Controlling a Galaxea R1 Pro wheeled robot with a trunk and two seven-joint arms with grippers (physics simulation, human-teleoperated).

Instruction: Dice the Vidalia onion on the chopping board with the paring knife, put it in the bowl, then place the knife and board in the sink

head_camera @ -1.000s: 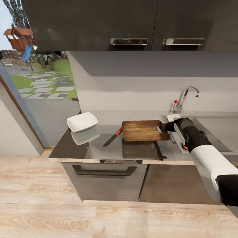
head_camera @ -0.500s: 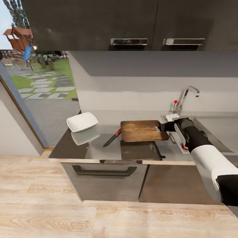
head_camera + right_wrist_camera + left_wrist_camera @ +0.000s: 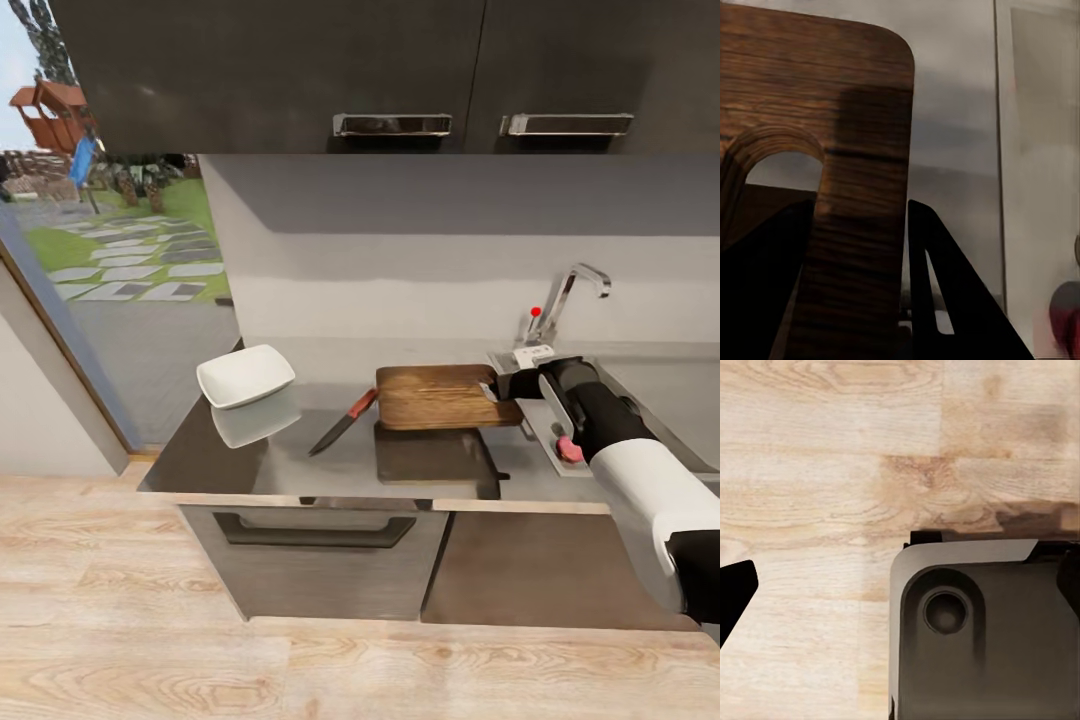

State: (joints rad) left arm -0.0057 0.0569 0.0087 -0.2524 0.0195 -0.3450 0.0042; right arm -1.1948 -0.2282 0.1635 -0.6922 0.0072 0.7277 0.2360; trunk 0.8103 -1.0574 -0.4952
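Gripping the slotted end of the brown wooden chopping board (image 3: 440,396), the right gripper (image 3: 497,388) holds the board raised off the glossy grey steel surface (image 3: 300,455), with the board's dark reflection directly beneath it. In the right wrist view the two black fingers (image 3: 945,292) close on the wooden strip beside the slot handle, one on each face.

Starting nearest the camera, pale wood-plank floor (image 3: 130,620) runs up to the dark grey base cabinets (image 3: 320,560). The white and black right arm (image 3: 640,480) reaches in from 4 o'clock. On the surface, the small paring knife with its red-orange handle and dark blade (image 3: 342,422) lies just beside the board's far end, at 9 o'clock from the board. The white glossy square-rimmed bowl (image 3: 245,376) sits further toward 9 o'clock, near the surface's end. The stainless-steel sink (image 3: 660,400) lies at 3 o'clock from the board, behind the arm, with the chrome angular faucet (image 3: 570,295) at the back wall.

The board looks stiff and fairly heavy; held by one end, it will likely tend to sag or twist, so a firm hold at the handle seems wise.

The sink basin is largely hidden by the arm. The left wrist view shows floor and a grey part of the robot; two dark fingertips show wide apart at its opposite edges, so the left fingers are open. The pinkish-red onion shows in the sink beside the right arm, but the bowl's inside is too small to judge.
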